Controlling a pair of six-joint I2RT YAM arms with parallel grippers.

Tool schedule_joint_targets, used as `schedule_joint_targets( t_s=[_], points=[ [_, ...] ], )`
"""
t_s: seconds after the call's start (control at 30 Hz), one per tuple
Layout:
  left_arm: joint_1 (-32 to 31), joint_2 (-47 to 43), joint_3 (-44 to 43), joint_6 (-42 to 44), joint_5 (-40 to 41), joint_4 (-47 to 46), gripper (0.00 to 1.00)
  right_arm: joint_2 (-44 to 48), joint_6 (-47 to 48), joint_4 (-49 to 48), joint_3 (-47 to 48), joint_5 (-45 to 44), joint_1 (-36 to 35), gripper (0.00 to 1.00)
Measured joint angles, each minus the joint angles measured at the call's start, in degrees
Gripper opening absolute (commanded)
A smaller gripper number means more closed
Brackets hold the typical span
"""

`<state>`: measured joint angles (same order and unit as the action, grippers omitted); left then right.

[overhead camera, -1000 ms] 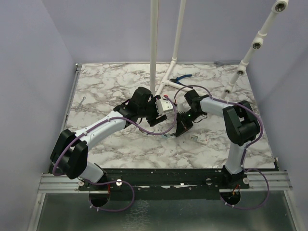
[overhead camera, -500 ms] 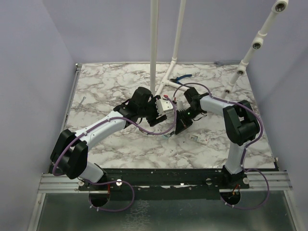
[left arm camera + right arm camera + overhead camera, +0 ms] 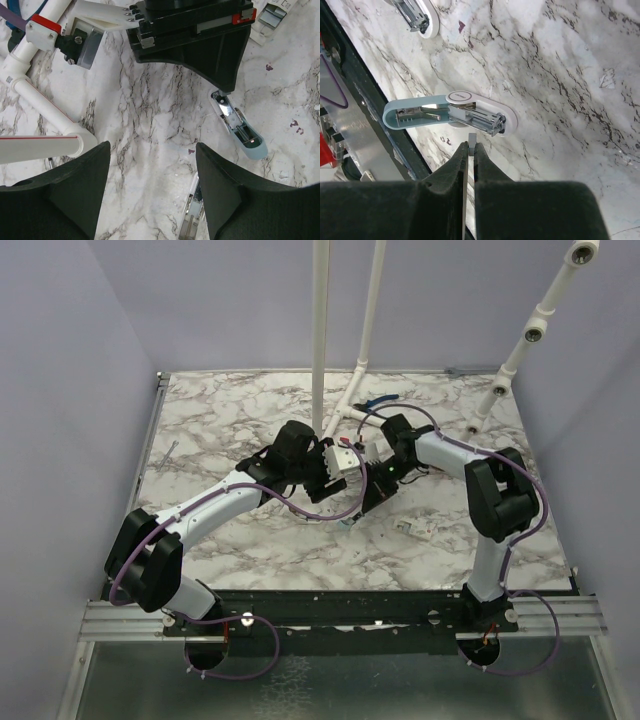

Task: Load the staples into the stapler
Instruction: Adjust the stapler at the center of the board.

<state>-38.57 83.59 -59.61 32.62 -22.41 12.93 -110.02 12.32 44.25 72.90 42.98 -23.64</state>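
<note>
Right, the stapler (image 3: 445,116) lies flat on the marble desk (image 3: 560,75), hinged wide open: pale blue-green lid swung out to one side, white base with its silvery metal channel stretched out to the other, insides facing up. Directly over the metal end sits the right hand (image 3: 471,147), its two black fingers pressed together and pinching a thin grey strip (image 3: 471,137) edge-on. The strip's tip is right at the rim of the channel; whether it actually touches, you can't tell from here. From the left wrist camera the same stapler shows beneath the right hand's black nose, blue tip pointing away from it. The left hand (image 3: 152,147) hangs above the desk just beside all this, fingers spread well apart, nothing gripped, only bare marble between them and a sliver of something metallic low by the right-side finger, too cut off to name. A second stapler (image 3: 415,17), white with metal showing, lies apart from the open one, farther from the black rail (image 3: 360,100) at the desk's edge. A white pipe frame (image 3: 45,100) rests on the marble beyond the left hand.
</note>
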Motion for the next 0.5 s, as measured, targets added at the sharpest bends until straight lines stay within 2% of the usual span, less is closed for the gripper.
schedule_joint_targets(
  t_s=[0.5],
  points=[
    [0.35,0.00,0.00,-0.26,0.39,0.00,0.70,-7.61,5.20,8.09,9.09,1.57,-1.88,0.06]
  ],
)
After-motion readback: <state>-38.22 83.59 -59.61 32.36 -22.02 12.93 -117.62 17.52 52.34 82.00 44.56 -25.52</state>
